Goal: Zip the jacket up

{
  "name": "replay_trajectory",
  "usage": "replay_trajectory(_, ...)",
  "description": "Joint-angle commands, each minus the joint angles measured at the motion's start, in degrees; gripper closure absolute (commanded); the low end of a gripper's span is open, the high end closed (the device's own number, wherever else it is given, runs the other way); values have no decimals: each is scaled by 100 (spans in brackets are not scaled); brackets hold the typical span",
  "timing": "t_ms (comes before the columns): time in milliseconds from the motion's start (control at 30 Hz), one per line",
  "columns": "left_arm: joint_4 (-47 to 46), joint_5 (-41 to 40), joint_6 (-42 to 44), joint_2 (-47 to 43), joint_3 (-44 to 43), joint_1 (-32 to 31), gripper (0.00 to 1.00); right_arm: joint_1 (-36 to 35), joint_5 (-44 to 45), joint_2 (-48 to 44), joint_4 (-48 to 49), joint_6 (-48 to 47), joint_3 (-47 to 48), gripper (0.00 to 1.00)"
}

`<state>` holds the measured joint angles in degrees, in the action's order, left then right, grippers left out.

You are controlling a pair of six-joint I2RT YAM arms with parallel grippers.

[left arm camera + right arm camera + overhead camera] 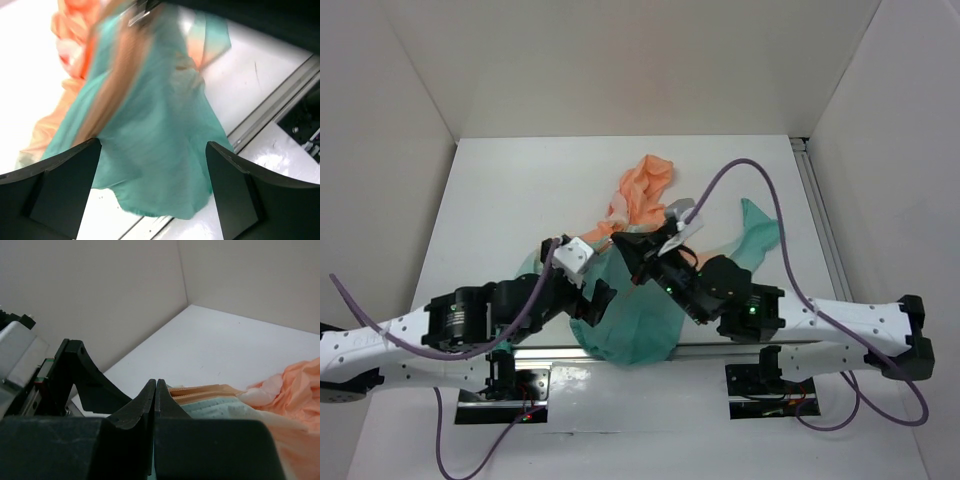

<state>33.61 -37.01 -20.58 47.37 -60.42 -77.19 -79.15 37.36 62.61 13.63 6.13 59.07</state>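
Note:
The jacket [645,195] lies crumpled mid-table, peach-orange at the far end and teal [635,330] toward the near edge. One teal sleeve end [760,235] lies to the right. My right gripper [628,250] is shut on the jacket's front edge and holds it raised. In the right wrist view the jaws [155,385] are pressed together, with the orange zipper tape [200,391] right beside them. My left gripper [597,300] is open. In its wrist view the teal hem [165,165] hangs in front of the wide-apart fingers [70,185], and the zipper tape [117,75] runs up it.
White walls enclose the table on three sides. A metal rail [720,350] runs along the near edge and another [820,220] down the right side. A purple cable [760,170] arcs over the right arm. The left arm's black finger [82,375] shows in the right wrist view.

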Motion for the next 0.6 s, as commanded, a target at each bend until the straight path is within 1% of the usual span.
replay_trajectory(0,-416,-359,370,-448,-22,-24,0,-21,-107,-583,-9,2,175,100)
replay_trajectory(67,-416,-359,449,-623,-22,-24,0,-21,-107,-740,-280,55,227,100)
replay_trajectory(133,-416,-289,642,-694,-75,-24,0,-21,-273,-855,-395,55,228,100)
replay_trajectory(200,-338,-289,643,-695,-206,-24,0,-21,-387,-979,-527,116,228,100)
replay_trajectory(267,-398,17,835,-642,-312,-24,0,-21,-441,-1119,-633,116,281,100)
replay_trajectory(300,-486,358,932,-642,-312,-24,0,-21,-441,-1119,-703,116,281,100)
replay_trajectory(333,-591,536,1133,-581,-312,-24,0,-21,-493,-1172,-704,116,281,100)
replay_trajectory(400,-915,712,1266,-580,-312,-24,0,-21,-563,-1224,-756,116,281,100)
replay_trajectory(567,-1523,1485,1740,-528,-119,-24,0,-21,-879,-1225,-862,231,403,100)
